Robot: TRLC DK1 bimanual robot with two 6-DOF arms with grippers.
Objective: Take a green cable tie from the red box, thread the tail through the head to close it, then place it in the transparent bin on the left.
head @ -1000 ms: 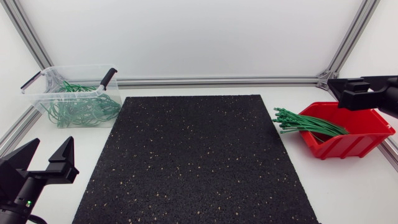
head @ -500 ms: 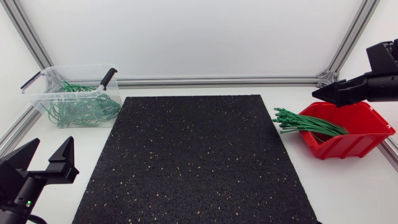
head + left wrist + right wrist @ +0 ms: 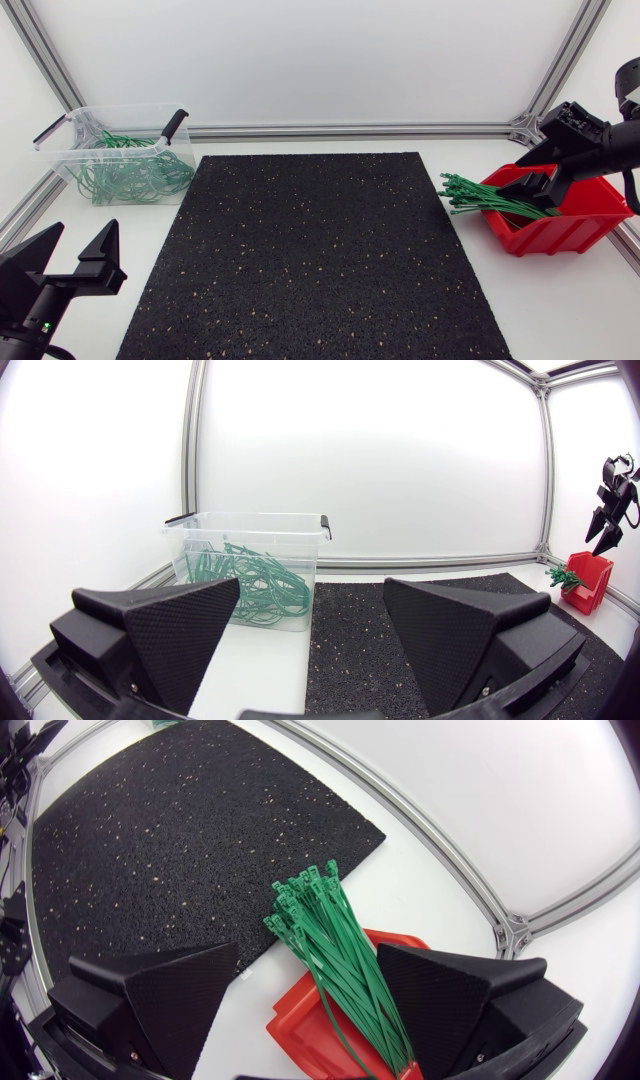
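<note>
The right gripper (image 3: 530, 188), fingers spread and empty, hovers over the green cable ties (image 3: 480, 196) bundled in the red box (image 3: 590, 222) at the frame's right; the left gripper (image 3: 70, 252), likewise spread, waits lower left; the ties lie tightly bunched, so a pinch may lift several, or drag the bundle off the box's lip.

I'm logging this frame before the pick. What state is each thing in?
Red box: open-topped, holding ties.
Box ties: straight, unclosed, heads sticking out past the rim.
Bin: lidless, holding ties.
Bin ties: looped.
Left gripper: open, empty.
Right gripper: open, empty, above the box ties.
Mat: lying flat.
</note>
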